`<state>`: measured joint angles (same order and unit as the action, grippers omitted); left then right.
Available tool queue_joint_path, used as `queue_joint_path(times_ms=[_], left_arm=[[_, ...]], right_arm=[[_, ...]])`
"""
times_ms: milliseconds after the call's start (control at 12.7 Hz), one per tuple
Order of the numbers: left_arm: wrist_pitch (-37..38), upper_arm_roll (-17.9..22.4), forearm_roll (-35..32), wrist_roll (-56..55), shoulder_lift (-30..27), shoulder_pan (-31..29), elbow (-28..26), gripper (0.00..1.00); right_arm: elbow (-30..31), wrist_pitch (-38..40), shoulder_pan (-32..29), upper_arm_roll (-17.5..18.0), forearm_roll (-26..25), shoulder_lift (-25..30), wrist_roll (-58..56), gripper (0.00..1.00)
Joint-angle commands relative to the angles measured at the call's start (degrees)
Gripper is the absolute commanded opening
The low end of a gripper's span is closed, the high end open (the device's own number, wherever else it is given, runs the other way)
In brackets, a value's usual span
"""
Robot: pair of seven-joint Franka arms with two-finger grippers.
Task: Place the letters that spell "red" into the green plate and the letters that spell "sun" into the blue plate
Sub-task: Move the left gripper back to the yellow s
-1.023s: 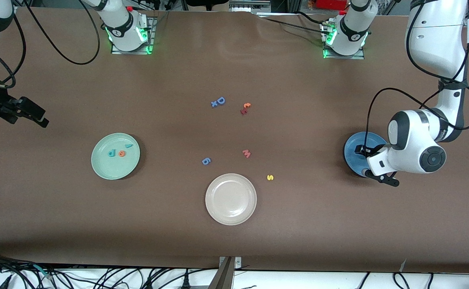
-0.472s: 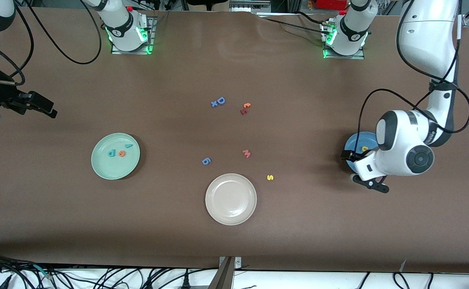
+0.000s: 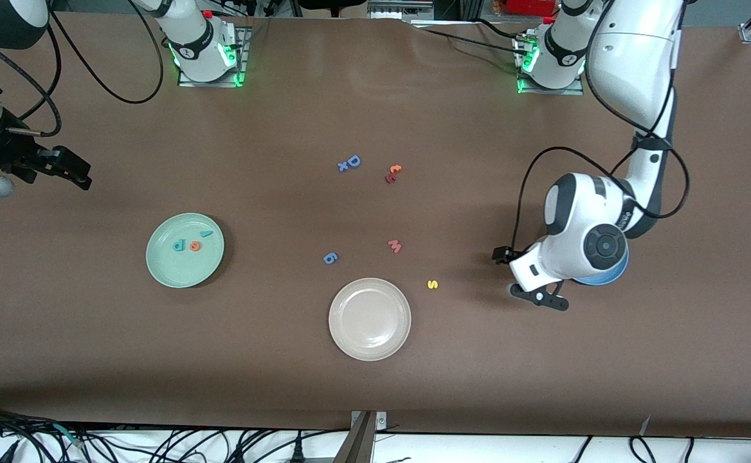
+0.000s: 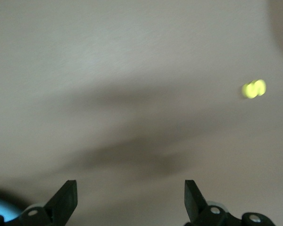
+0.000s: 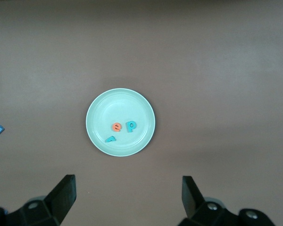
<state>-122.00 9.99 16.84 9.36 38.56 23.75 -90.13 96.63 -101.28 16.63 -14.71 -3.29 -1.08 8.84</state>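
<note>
Since a second ago the left arm has swung off the blue plate (image 3: 609, 278) toward the middle of the table, so that its body now covers nearly all of that plate, while the right arm has drifted only slightly at its own end. From the front, the left gripper (image 3: 522, 275) hangs over bare table with its jaws spread and empty, and the yellow "s" (image 3: 433, 284) lies on the table short of it, toward the cream-white plate (image 3: 370, 319), which is empty. The right gripper (image 3: 74, 174) waits up by its table edge, with the green plate (image 3: 185, 250) nearer the camera below it; in that plate lie the teal "r" (image 3: 206, 234), the orange "e" (image 3: 195, 245) and the teal-blue "d" (image 3: 179, 245), so "red" looks done. What the blue plate holds cannot be told now. In the left wrist view the fingers (image 4: 66, 198) stand wide apart with nothing between them, and the "s" shows as a blurred yellow spot ahead of them and off to one side. It should be very light, stiff and thin, so a pinch across its narrow width, low to the table, seems the best hold, or it may skid away. In the right wrist view the released fingers (image 5: 63, 194) frame the green plate and its three letters.
</note>
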Motion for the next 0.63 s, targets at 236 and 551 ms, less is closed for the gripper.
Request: queue_joint_path(times_ms=[236,551], left_arm=[[-4.73,0.74,1.70,-11.80,4.67,6.73,7.68,1.00],[-4.82,0.82,1.61,-18.24,7.40,8.77,11.64,1.00]], right_arm=[[-0.39,-0.32,-0.28,0.03,2.32,-0.33,1.44,0.99],[-1.44,-0.15,-0.37,0.03,1.62,-0.42,0.74,0.99]])
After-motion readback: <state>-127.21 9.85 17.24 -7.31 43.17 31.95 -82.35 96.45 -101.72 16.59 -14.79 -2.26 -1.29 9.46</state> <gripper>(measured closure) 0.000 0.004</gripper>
